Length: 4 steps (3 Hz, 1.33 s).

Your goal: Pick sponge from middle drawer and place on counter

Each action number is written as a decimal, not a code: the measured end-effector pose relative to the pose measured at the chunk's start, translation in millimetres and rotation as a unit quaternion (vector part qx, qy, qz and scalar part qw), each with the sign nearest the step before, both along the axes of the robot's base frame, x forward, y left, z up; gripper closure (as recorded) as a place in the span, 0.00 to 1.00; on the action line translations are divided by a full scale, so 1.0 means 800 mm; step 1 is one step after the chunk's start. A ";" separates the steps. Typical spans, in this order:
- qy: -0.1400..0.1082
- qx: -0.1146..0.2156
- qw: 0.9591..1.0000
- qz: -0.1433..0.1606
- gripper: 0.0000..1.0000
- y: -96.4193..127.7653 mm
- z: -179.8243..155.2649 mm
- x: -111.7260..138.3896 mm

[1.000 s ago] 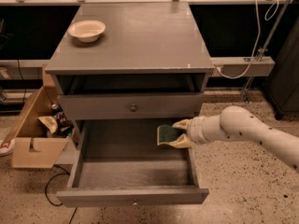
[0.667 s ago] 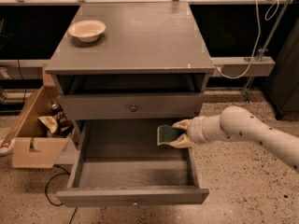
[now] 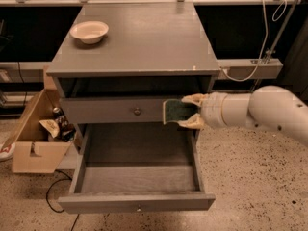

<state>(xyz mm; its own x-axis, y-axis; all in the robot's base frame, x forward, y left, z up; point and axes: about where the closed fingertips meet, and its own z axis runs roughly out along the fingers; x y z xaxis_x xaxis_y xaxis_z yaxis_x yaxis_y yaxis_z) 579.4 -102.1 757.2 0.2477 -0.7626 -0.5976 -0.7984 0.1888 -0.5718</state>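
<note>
Camera view: looks down on the grey cabinet from its near side.
Claw: pale two-finger gripper (image 3: 183,112) on a white arm, reaching in from the right, clamped top and bottom on the small curvy sponge with dark green scrub face (image 3: 173,111).
Sponge: held on edge in the air, above the far right part of the open drawer, in front of the closed grey drawer front with brass-coloured knob (image 3: 110,110), below the top slab.
Middle drawer: wide shallow grey wooden drawer (image 3: 137,153), pulled out toward the near side, nothing seen on its plank floor.
Counter: large flat grey rectangular top slab (image 3: 144,42), carrying a round cream bowl (image 3: 89,31) at its far left.
Done, by judgement: the pick, with the sponge gripped and clear of the drawer walls.
Left, by judgement: raise above the slab's near edge, carry over the counter, set down, let go.
Aside: open brown cardboard box (image 3: 33,138) on the floor, left of the cabinet.
</note>
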 end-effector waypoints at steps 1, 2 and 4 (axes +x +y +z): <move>-0.035 0.002 0.999 0.008 1.00 0.016 0.075 0.024; -0.045 0.018 0.999 0.005 1.00 0.024 0.134 0.073; -0.070 0.032 0.997 -0.003 1.00 0.026 0.170 0.093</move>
